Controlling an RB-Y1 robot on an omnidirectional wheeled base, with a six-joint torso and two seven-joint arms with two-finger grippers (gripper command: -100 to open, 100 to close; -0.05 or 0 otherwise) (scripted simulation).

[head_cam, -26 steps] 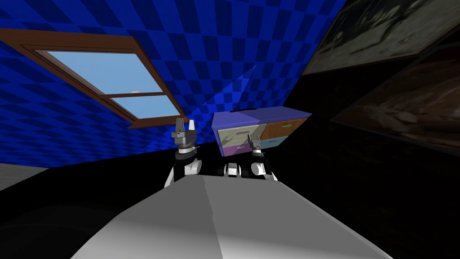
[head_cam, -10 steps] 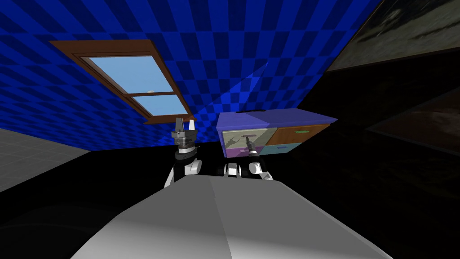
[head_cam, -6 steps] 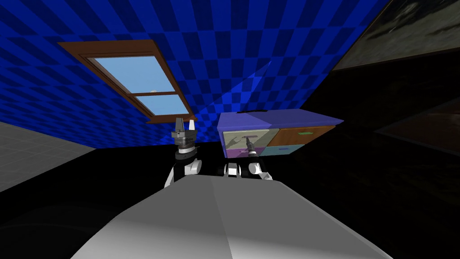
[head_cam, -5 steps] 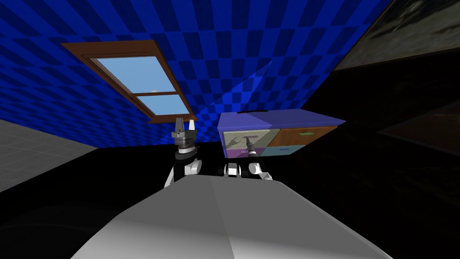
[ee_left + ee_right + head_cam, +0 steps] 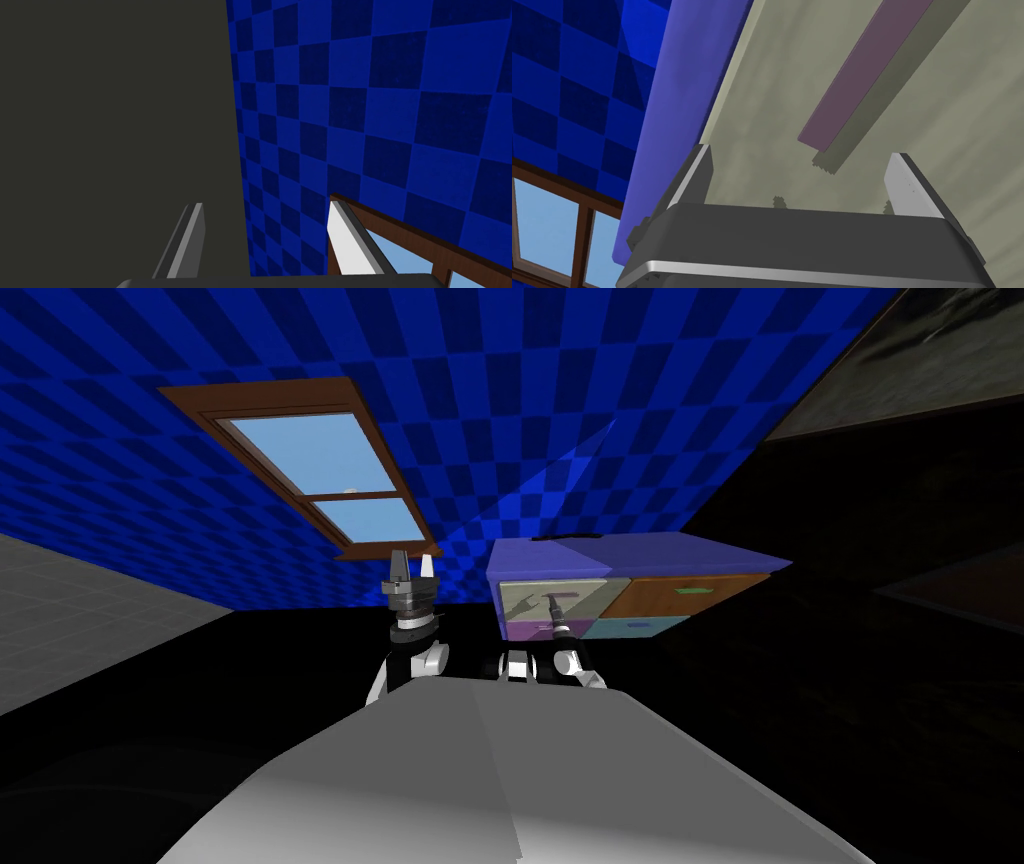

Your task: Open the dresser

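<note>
Your right gripper [image 5: 801, 152], fingers spread, sat close before the pale drawer [image 5: 762, 110] at the dresser's [image 5: 640, 553] upper left corner, its mauve bar handle [image 5: 862, 75] slanting just ahead, while your open left gripper [image 5: 266, 204] hung farther left.

The dresser [image 5: 640, 558] stands ahead against the wall [image 5: 560, 408], with the window [image 5: 320, 473] on that wall to its left. The right tool [image 5: 799, 160] is before the upper left drawer [image 5: 530, 593] of 4, and the end of the handle [image 5: 862, 75] lies just ahead of it. The left tool [image 5: 412, 565] is left of the dresser, below the window.
</note>
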